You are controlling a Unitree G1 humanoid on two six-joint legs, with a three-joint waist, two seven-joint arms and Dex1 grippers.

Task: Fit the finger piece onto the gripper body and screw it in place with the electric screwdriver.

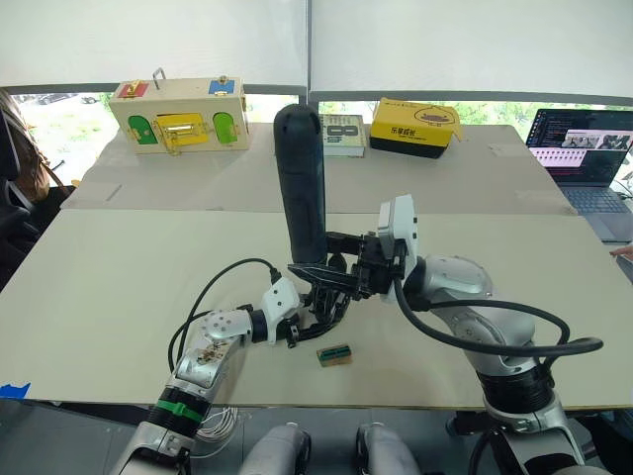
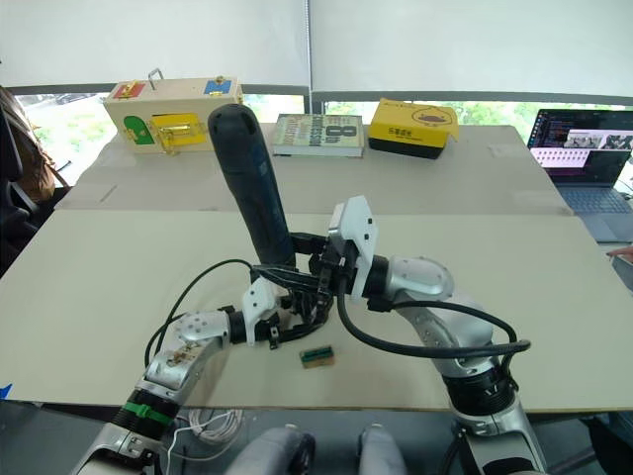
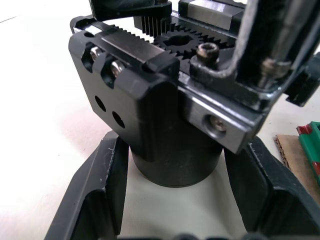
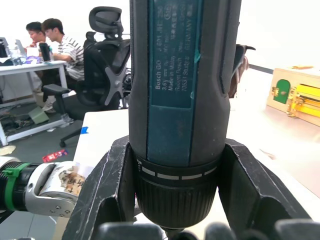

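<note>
Left gripper [image 1: 315,319] low, fingers [image 3: 107,190] clamped either side; right gripper [image 1: 331,259] just above it, closed, wrist bent inward.

A pale beige table [image 1: 119,297] fills the middle of the frame, with a second one [image 1: 475,178] butted against its far edge. On the near table, low and centre, lies a small green-topped tan block [image 1: 334,354]; just left of it the gripper body [image 3: 165,125] stands on the surface. The far table carries a row along its back edge — a wooden latch box [image 1: 180,114] at upper left, a book [image 1: 343,134] at centre, a yellow box [image 1: 415,126] beside it — and a laptop [image 1: 584,148] at the far right.
</note>
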